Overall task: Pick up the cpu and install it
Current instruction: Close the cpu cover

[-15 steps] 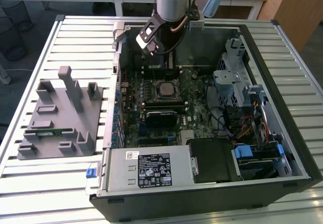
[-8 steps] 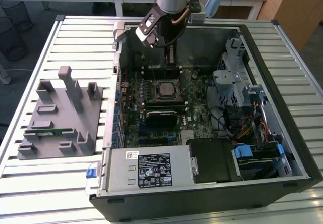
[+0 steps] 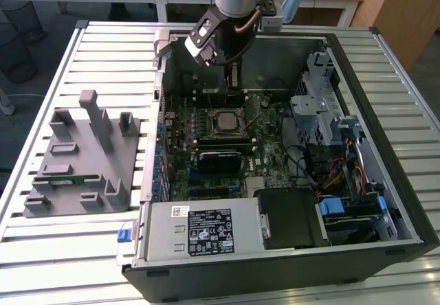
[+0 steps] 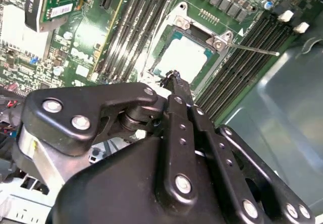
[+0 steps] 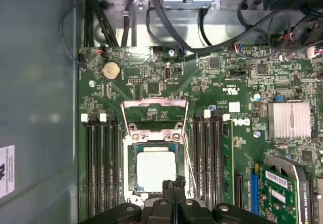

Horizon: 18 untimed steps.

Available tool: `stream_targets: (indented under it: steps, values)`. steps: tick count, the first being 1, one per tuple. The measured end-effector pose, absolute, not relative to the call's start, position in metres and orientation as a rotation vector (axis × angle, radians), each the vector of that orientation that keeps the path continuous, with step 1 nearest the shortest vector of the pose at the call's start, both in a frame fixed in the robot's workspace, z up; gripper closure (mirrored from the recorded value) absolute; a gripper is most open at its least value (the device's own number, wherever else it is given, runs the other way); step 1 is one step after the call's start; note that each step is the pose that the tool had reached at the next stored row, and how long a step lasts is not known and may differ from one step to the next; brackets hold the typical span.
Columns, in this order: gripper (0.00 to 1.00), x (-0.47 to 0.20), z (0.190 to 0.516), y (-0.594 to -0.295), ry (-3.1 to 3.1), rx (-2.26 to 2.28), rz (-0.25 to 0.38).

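One black tool (image 5: 172,182) with jointed fingers hangs with its fingertips pressed together, gripping nothing, close above one edge of the small square silvery-grey cpu (image 5: 156,168). That chip lies flat in the metal-framed socket (image 5: 130,156) on the green motherboard (image 5: 151,77), near the middle of the exterior view, inside the open grey computer case (image 3: 275,58) on the slatted bench (image 3: 103,64).

Memory slots (image 5: 101,168) flank cpu (image 5: 155,168); open above.
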<state>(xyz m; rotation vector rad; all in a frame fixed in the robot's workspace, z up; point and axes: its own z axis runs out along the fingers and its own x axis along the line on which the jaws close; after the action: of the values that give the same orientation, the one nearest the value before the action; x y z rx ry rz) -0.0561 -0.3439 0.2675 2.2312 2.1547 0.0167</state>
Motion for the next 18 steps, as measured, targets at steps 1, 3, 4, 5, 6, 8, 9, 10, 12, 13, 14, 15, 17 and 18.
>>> stream_targets:
  steps: [1, 3, 4, 5, 6, 8, 9, 10, 12, 13, 14, 15, 17, 18]
  values:
    - [0.89, -0.053, 0.268, -0.344, 2.155, 2.231, 0.016]
    - [0.89, -0.044, 0.268, -0.344, 2.156, 2.232, 0.014]
    - [0.89, -0.04, 0.268, -0.344, 2.156, 2.232, 0.013]
    - [0.89, -0.037, 0.268, -0.344, 2.156, 2.232, 0.013]
    - [0.89, -0.036, 0.269, -0.344, 2.157, 2.232, 0.013]
    - [0.89, -0.036, 0.273, -0.344, 2.157, 2.233, 0.012]
    - [0.89, -0.034, 0.274, -0.344, 2.157, 2.233, 0.011]
    - [0.89, -0.03, 0.274, -0.344, 2.158, 2.234, 0.011]
    - [0.89, -0.021, 0.274, -0.344, 2.159, 2.234, 0.009]
    - [0.89, -0.017, 0.274, -0.344, 2.159, 2.234, 0.009]
    - [0.89, -0.012, 0.274, -0.344, 2.16, 2.234, 0.009]
    - [0.89, -0.008, 0.273, -0.344, 2.16, 2.234, 0.009]
    - [0.89, 0.0, 0.273, -0.344, 2.161, 2.233, 0.009]
    - [0.89, 0.003, 0.273, -0.343, 2.162, 2.232, 0.009]
